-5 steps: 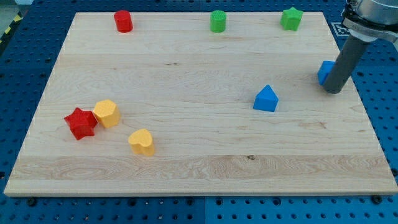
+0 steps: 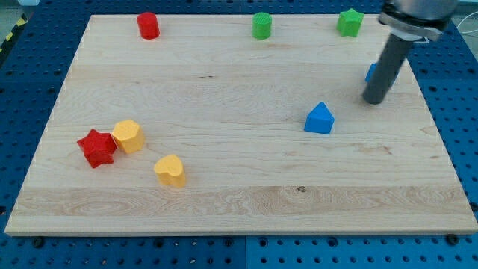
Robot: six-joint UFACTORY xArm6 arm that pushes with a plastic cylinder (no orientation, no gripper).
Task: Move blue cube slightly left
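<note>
My tip (image 2: 374, 99) rests on the wooden board (image 2: 224, 209) toward its right side, in the farther half. The arm has no fingers at all: it ends in a plain dark rod, so nothing is apart, together or clamped. The blue cube (image 2: 370, 72) sits directly behind the rod, toward the far right of the board; only a sliver of it shows at the rod's left edge, and I cannot tell whether rod and cube are touching.

A blue block with a peaked, house-like top (image 2: 320, 119) lies nearer and to the left of my tip, apart from it.

Along the far edge stand a red cylinder (image 2: 148, 25) at the left, a green cylinder (image 2: 261, 25) near the middle, and a green star-shaped block (image 2: 349, 22) further right.

At the near left, a red star-shaped block (image 2: 96, 148) touches a yellow block (image 2: 128, 136) just to its right. A yellow heart-shaped block (image 2: 170, 170) lies a little nearer and to the right of that pair, not touching them
</note>
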